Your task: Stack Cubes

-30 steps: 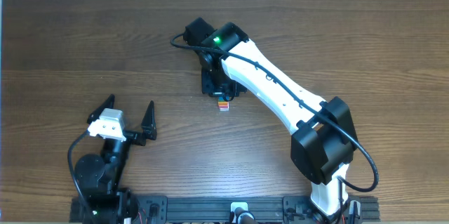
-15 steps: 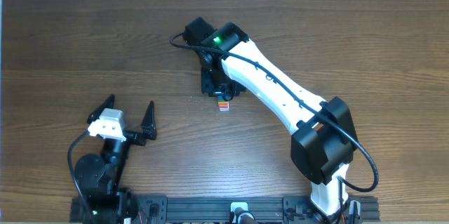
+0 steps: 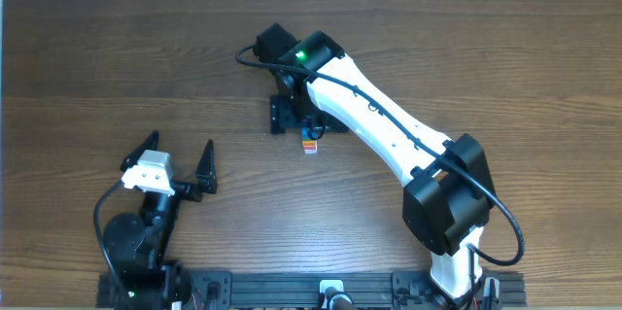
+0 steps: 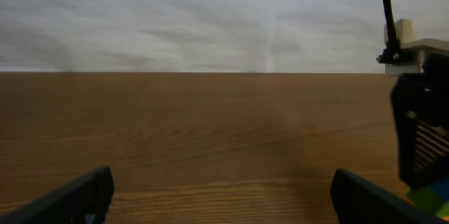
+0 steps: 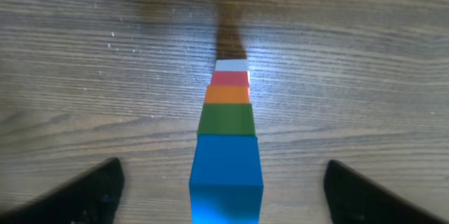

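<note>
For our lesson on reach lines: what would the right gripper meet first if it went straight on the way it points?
Likely the blue cube atop the stack, centred between the right gripper's open jaws, which look set to pass either side. Depth is unclear.

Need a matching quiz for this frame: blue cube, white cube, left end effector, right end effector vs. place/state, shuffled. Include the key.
Column one:
1. blue cube
2. white cube
3. left end effector
4. right end effector

Column two:
A. open, over the stack
B. bottom of the stack
C. open, well away from the stack
D. top of the stack

Pairs: 1-D, 2-B, 3-C, 4-A
</note>
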Available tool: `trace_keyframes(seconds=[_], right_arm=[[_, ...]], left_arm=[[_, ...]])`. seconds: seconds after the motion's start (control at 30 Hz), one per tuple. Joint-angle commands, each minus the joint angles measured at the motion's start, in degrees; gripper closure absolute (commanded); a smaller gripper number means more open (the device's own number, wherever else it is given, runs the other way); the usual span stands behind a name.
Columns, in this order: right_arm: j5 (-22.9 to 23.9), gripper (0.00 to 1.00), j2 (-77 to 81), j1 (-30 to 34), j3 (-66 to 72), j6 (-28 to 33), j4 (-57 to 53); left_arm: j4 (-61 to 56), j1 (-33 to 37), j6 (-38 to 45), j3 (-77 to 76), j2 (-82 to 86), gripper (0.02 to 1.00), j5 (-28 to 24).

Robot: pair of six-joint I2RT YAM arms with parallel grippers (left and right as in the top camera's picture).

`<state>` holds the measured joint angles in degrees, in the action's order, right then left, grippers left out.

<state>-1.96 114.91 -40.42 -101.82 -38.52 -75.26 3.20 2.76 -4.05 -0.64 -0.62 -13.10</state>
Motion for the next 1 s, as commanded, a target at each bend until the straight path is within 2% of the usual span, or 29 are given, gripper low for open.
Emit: trace_keyframes(seconds=[0.03, 0.17, 0.43, 0.73, 0.87, 1.0], right_arm=[[1.8, 0.007, -1.4, 2.0, 0.4, 4.6, 3.5], [2.9, 0.007, -1.4, 7.0, 0.4, 10.4, 11.4], [12.4, 0.009, -1.4, 21.6, 0.4, 18.9, 18.8], [12.5, 0.007, -2.2, 36.0, 0.4, 27.2, 17.8], [12.4, 0.007, -4.5, 38.5, 2.1, 29.6, 19.8], [10.7, 0.009, -10.6, 39.4, 10.0, 31.8, 29.5]], left_arm=[[0.0, 0.3, 0.8, 0.3, 0.3, 0.02, -0.4], [0.0, 0.3, 0.9, 0.3, 0.3, 0.02, -0.3], [0.0, 0.3, 0.9, 0.3, 0.3, 0.02, -0.4], [0.0, 0.3, 0.8, 0.3, 0.3, 0.018, -0.3], [0.0, 0.3, 0.9, 0.3, 0.3, 0.02, -0.3], [0.0, 0.3, 0.9, 0.3, 0.3, 0.018, -0.3]])
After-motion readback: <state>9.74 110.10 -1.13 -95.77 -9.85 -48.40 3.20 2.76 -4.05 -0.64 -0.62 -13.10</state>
